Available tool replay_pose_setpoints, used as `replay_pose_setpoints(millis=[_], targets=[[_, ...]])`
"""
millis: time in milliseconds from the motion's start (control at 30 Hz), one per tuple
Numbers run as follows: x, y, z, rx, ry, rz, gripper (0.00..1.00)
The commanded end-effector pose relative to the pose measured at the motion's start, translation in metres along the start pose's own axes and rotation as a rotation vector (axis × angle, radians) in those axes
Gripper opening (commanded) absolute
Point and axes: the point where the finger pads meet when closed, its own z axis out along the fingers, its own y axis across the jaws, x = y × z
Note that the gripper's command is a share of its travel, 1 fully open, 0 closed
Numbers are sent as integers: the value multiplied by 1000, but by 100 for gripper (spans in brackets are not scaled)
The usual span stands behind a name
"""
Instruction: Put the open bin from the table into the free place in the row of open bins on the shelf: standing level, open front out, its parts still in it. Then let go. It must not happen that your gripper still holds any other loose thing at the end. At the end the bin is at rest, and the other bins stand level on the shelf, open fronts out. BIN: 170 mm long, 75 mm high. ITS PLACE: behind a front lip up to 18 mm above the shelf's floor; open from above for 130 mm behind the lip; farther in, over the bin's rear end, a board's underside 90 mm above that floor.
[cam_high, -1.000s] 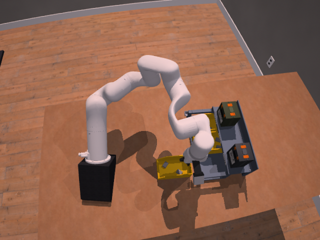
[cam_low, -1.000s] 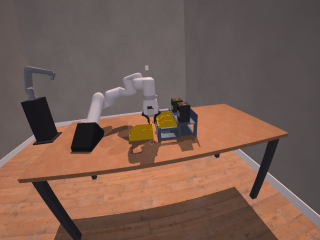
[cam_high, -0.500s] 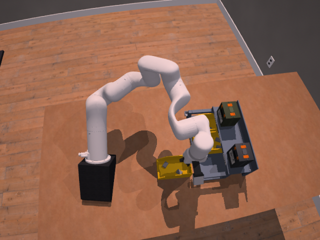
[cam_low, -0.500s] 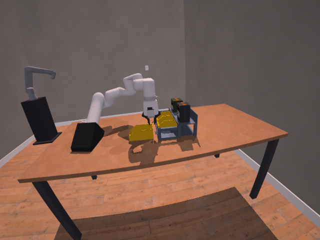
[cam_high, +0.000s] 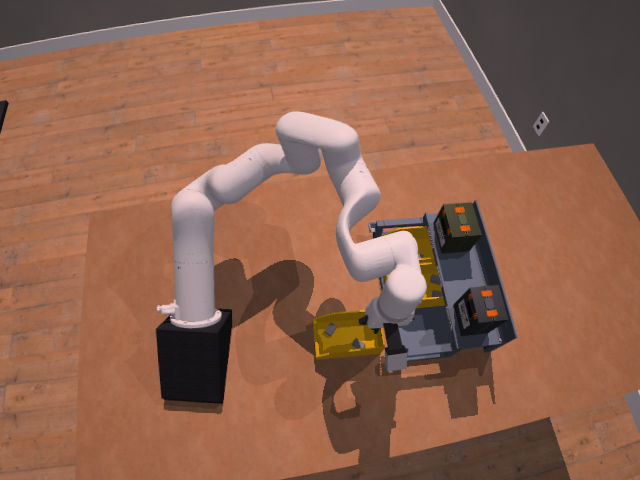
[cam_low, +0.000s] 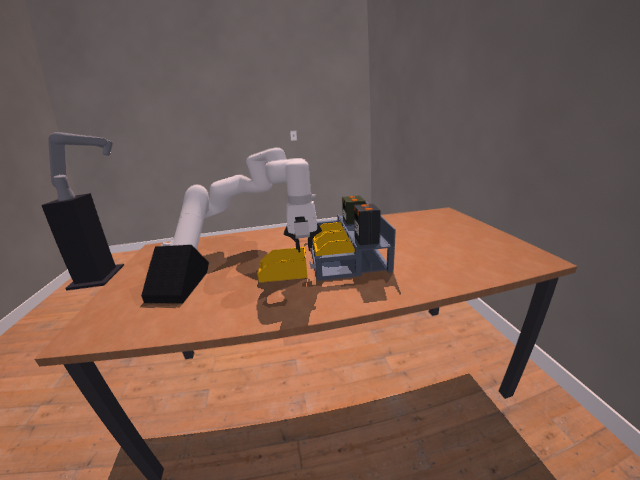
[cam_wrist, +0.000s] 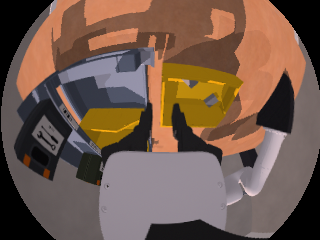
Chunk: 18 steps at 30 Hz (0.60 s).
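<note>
The yellow open bin (cam_high: 346, 335) stands on the table just left of the grey shelf (cam_high: 444, 289), with small grey parts (cam_high: 330, 329) inside. It also shows in the side view (cam_low: 282, 265) and the wrist view (cam_wrist: 200, 100). My gripper (cam_high: 374, 322) points down over the bin's end nearest the shelf. In the wrist view the gripper's fingers stand partly open, one on each side of that end wall, not clamped on it. The free place (cam_high: 421, 335) is the bare grey floor at the shelf's near end, next to the yellow bins (cam_high: 421, 258) in the row.
Two dark boxes with orange marks (cam_high: 457, 227) (cam_high: 480, 310) stand on the shelf's upper board behind the row. My arm's black base (cam_high: 193, 356) is at the table's left. A black stand with a grey camera arm (cam_low: 77, 242) is on the floor, far left.
</note>
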Motion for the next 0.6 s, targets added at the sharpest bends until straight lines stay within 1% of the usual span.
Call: replay_pose_setpoints(millis=[0, 400, 567], targets=[[1, -1, 6, 3, 2, 0, 33], [1, -1, 6, 3, 2, 0, 33], [1, -1, 16, 3, 2, 0, 33]])
